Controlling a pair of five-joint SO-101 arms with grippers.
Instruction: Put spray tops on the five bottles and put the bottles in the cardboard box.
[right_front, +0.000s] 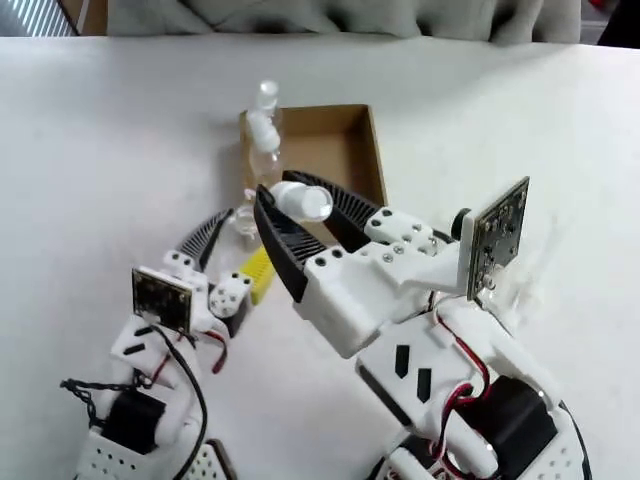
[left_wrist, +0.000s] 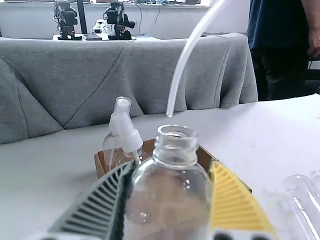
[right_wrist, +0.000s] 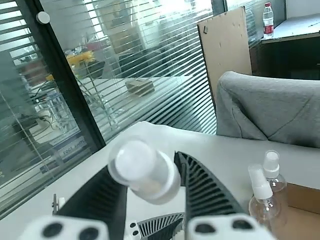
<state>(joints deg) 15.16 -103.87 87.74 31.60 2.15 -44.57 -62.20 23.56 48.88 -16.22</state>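
Two spray bottles (right_front: 264, 130), each already wearing its white spray top, stood upright side by side inside the cardboard box (right_front: 340, 145), against the box wall on the robot's left. One box lay open on the white tabletop (right_front: 120, 130), roughly midway between the side edges and closer to the far edge than the arms were.

One more clear bottle (left_wrist: 172, 192) stood upright in the left gripper (right_front: 243, 235), its neck open and uncapped. That gripper's jaws, one grey and one yellow, were clamped on the bottle's body from either side, just on the near side of the box.

One loose spray top (right_wrist: 142, 170) was held by the right gripper (right_front: 278, 188), whose two black ribbed jaws were closed on its white collar. It hung above the near-left corner of the box. From it a single thin dip tube (left_wrist: 187, 55) curved down, and its free end hung just above the open neck of the held bottle without touching it.

At least two further clear bottles (left_wrist: 300, 192) lay toward the right edge of the tabletop; their exact number could not be told, and no tops showed on them.

A grey sofa back (left_wrist: 75, 80) ran along the far edge of the tabletop.
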